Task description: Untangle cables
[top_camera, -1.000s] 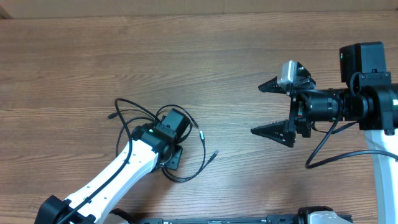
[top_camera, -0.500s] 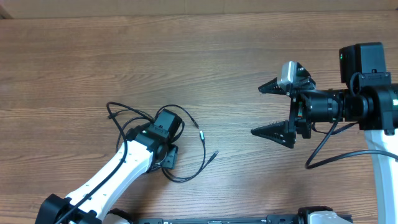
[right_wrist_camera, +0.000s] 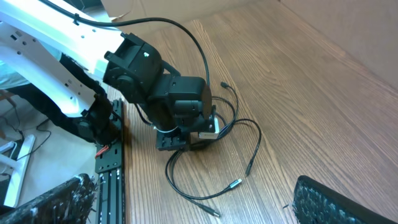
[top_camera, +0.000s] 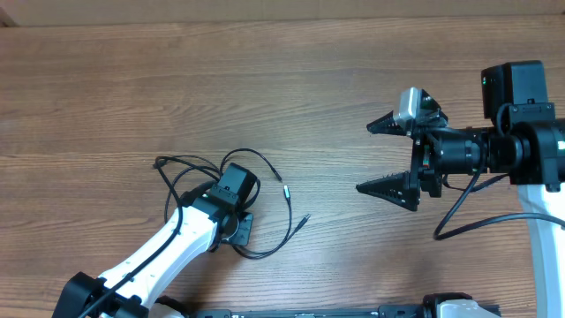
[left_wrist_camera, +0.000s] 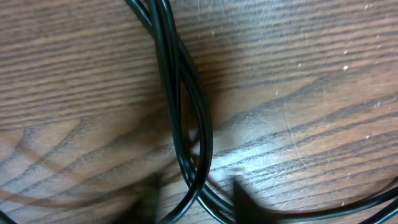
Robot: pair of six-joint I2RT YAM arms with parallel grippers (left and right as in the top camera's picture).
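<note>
The cables (left_wrist_camera: 168,68) lie on the wooden tabletop (top_camera: 282,79) in its lower left part, as a loose tangle of thin black loops that cross one another. Three small plug tips (top_camera: 306,217) point out of the tangle on the side toward the right arm. In the left wrist view I see several strands running together down the middle of the picture, close under the camera and pressed side by side on the wood. The left gripper (right_wrist_camera: 186,140) stands directly on the tangle, pointing down at the tabletop, and its fingers (left_wrist_camera: 247,200) show only as two blurred dark shapes at the bottom edge, one on each side of the strands. They are not yet clenched on the cables, only standing around them. From the right wrist camera the body of this gripper hides its fingers, and loops come out from under it on more than one side. The right gripper (top_camera: 386,156) hovers well apart from the cables, over the right part of the tabletop, with its fingers (top_camera: 388,186) spread wide and nothing between them.
</note>
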